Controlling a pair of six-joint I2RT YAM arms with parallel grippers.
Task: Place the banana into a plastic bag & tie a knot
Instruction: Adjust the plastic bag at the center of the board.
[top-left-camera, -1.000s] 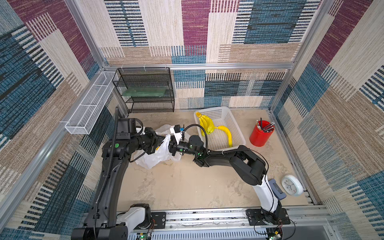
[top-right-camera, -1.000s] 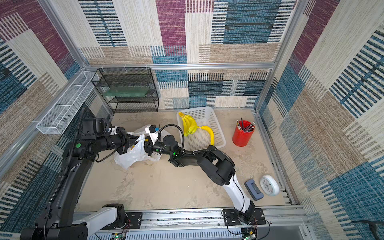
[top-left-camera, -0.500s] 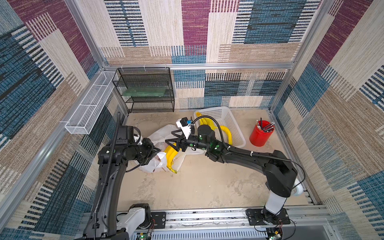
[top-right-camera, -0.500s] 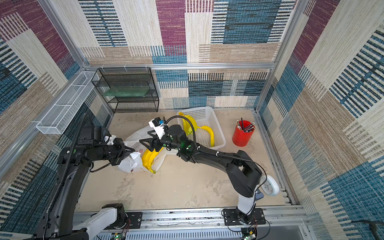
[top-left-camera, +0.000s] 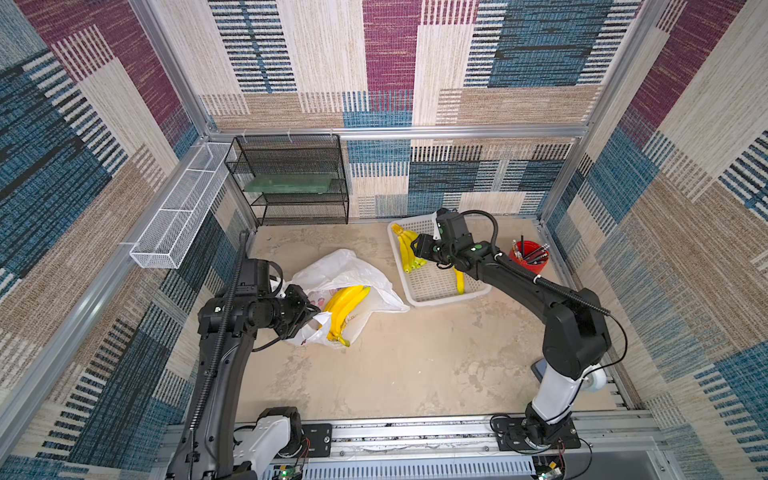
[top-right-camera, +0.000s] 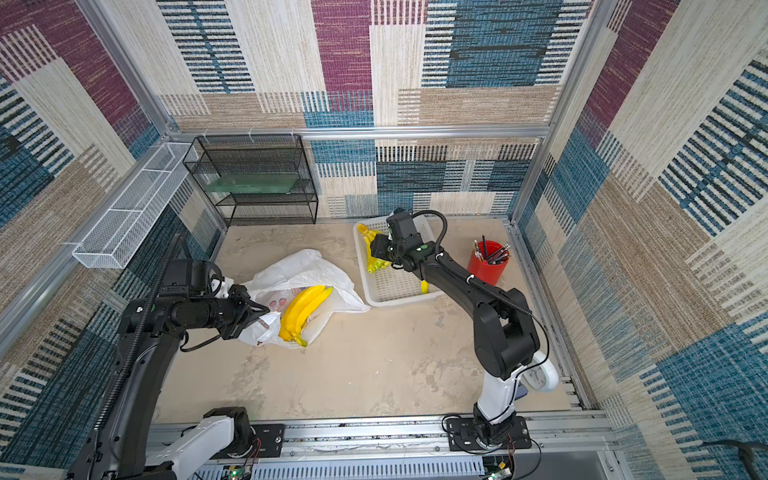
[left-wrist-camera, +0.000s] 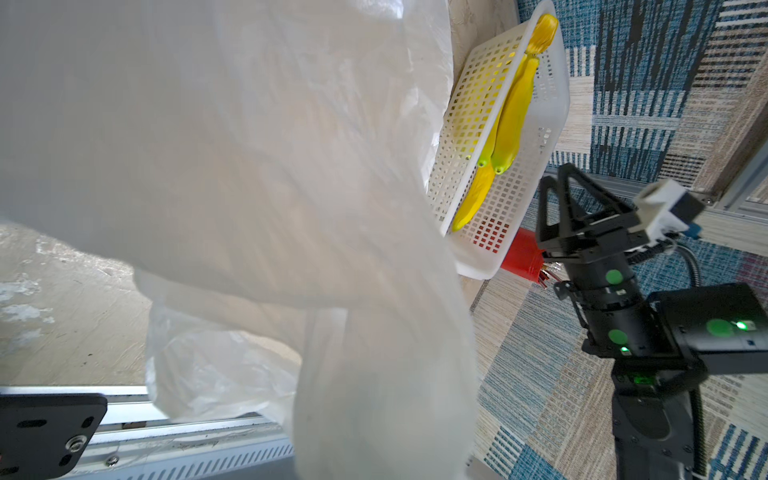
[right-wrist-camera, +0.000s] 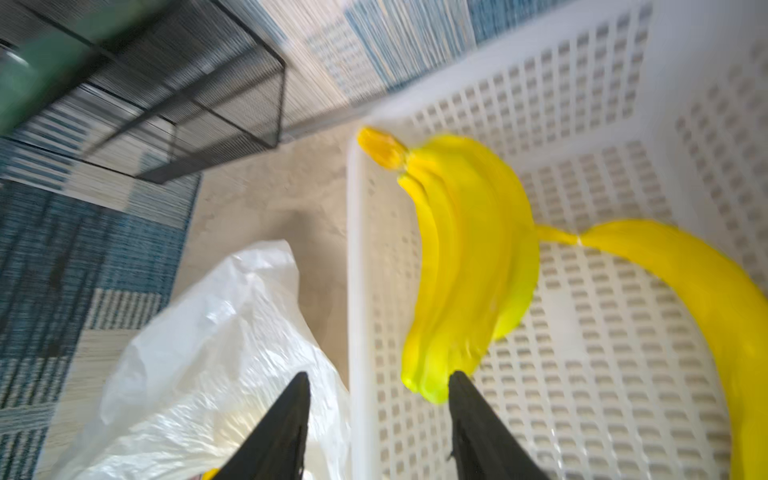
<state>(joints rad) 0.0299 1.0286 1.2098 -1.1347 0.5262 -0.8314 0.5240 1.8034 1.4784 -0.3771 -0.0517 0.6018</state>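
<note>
two arms, one plastic bag (top-left-camera: 345, 266), three lots of banana. in both top views the bag lies at 9 o'clock on the table, with one bunch (top-left-camera: 345, 309) on its open mouth, stems toward 6. the left gripper (top-left-camera: 312, 315) is pressed together on the bag's edge at the bag's 8 o'clock. one white basket (top-left-camera: 453, 300) at 1 o'clock holds one bunch (top-left-camera: 409, 253) and one single banana (top-left-camera: 459, 282). the right gripper (right-wrist-camera: 378, 376) hangs spread and empty over the basket's 9 o'clock rim. one red cup (top-left-camera: 528, 257) stands at 2. bare floor runs from 4 to 7.
</note>
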